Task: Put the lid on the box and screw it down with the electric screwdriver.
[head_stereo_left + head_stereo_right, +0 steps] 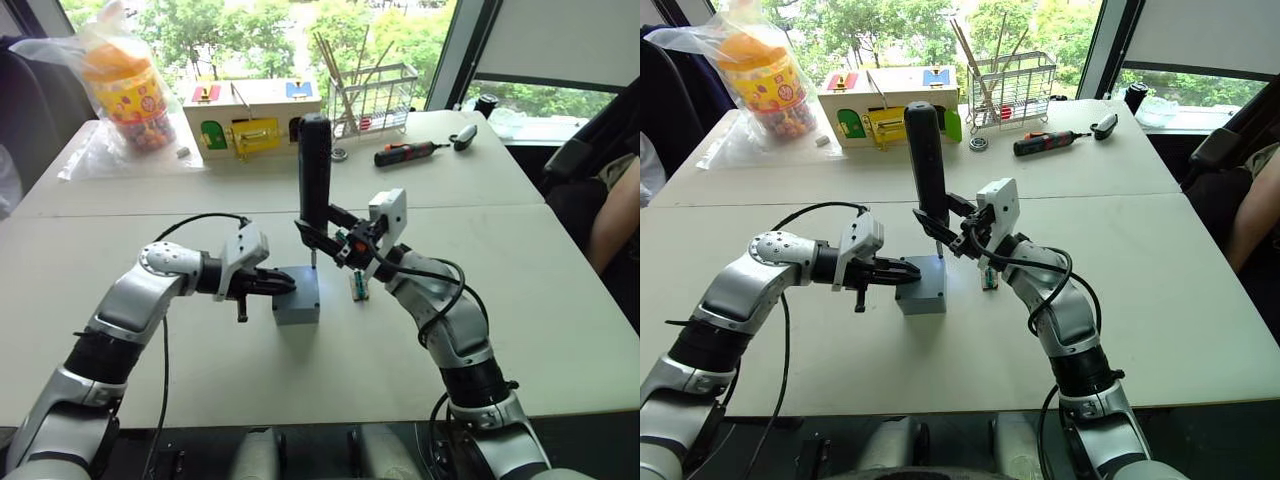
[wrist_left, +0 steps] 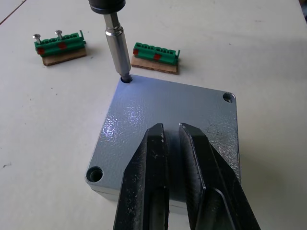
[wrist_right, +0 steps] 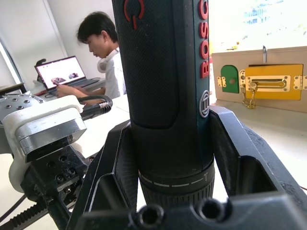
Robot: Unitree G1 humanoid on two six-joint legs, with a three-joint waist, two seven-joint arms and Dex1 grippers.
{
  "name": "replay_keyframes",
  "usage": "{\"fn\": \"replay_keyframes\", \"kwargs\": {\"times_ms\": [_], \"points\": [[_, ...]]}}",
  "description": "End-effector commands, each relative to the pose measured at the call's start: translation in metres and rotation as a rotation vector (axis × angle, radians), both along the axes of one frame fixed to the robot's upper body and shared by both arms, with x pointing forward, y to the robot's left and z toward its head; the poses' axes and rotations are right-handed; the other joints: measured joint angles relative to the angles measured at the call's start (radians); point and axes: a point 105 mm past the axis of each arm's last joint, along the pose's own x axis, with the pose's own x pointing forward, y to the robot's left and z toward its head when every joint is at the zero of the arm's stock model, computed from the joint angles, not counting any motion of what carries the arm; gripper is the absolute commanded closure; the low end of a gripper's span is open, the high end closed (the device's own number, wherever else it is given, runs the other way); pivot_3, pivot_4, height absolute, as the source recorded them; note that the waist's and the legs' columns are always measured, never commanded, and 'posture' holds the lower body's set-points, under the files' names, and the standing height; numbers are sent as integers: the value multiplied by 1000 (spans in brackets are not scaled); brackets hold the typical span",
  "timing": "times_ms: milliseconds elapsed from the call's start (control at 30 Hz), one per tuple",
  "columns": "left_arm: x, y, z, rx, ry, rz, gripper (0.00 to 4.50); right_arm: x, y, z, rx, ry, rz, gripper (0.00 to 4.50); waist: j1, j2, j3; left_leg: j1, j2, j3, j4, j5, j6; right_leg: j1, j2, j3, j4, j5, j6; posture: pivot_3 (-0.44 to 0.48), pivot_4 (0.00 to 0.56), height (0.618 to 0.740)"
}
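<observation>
Now driving the first corner screw

Already the lid [image 2: 172, 120] sits on the box [image 1: 297, 308], and the left pincer [image 2: 172, 143], its fingers nearly closed with nothing between them, presses down on the lid's top. Just beyond its tips, the bit of the electric screwdriver [image 1: 314, 170] stands upright in a corner hole. The right pincer [image 3: 168, 191] is clenched around the screwdriver's barrel, low down. If the tool tilts, the bit could probably skip out of the hole and scar the lid; if the left pincer slips, the box may spin on the surface [image 1: 500, 340]. Red letters on the barrel read "BOSCH". Two green terminal blocks [image 2: 60, 44] lie beyond the box.
</observation>
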Motion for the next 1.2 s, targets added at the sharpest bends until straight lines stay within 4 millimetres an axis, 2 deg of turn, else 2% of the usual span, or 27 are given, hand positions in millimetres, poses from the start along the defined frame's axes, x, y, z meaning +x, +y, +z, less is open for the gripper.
{"fn": "replay_keyframes", "kwargs": {"times_ms": [33,367,467,633,733,800,867,967,1067,1133,1200], "points": [[-3,2,-11,35,34,7,4054,3,-3,-42,-67,151,-21,2776,0,0,0,2,0,0,0,-1,1,2,0,0,0,0,0,0,150,736],[-2,1,-12,35,36,5,4054,2,-6,-32,-31,132,-24,2776,0,0,0,2,0,-1,0,-1,1,2,0,0,0,0,0,0,150,736],[-2,0,-14,34,40,4,4054,3,-8,-23,-15,112,-28,2776,0,0,0,2,0,-1,0,-1,1,2,0,0,-1,0,0,0,150,736],[-2,-1,-16,13,54,11,4054,3,-21,28,66,21,-45,2776,2,0,1,1,1,-1,0,-1,1,1,-1,0,-1,0,0,0,150,736],[1,-1,-11,-36,63,30,4054,1,-39,76,119,-53,-82,2776,7,3,7,-2,1,-1,0,-1,1,0,-2,0,-1,0,0,0,150,736],[0,1,-8,-47,74,32,4054,9,-57,99,130,-61,-178,2776,9,3,11,-4,1,-1,0,-1,1,-2,-3,0,-1,0,0,0,150,736],[-2,2,-9,-43,75,25,4054,11,-65,115,168,-1,-165,2776,8,3,12,-8,1,-1,1,-1,1,-6,-3,0,-1,0,0,0,150,736],[5,1,-9,-43,67,82,4054,13,-77,132,130,-14,-209,2776,7,3,11,-18,1,-1,1,0,1,-17,-2,0,1,0,0,0,150,736],[18,-4,-1,-85,1,152,4054,16,-87,135,91,5,-256,2776,2,3,11,-18,2,-1,0,-1,1,-18,-2,0,0,0,0,0,150,736],[28,-7,8,-122,-72,199,4054,25,-100,125,20,62,-329,2776,2,3,12,-19,2,0,0,-1,1,-18,-2,0,0,0,0,0,150,736],[35,-12,25,-185,-182,222,4054,31,-121,109,-91,141,-410,2776,6,2,12,-19,1,0,0,-1,1,-18,-3,0,1,0,0,0,150,736]]}}
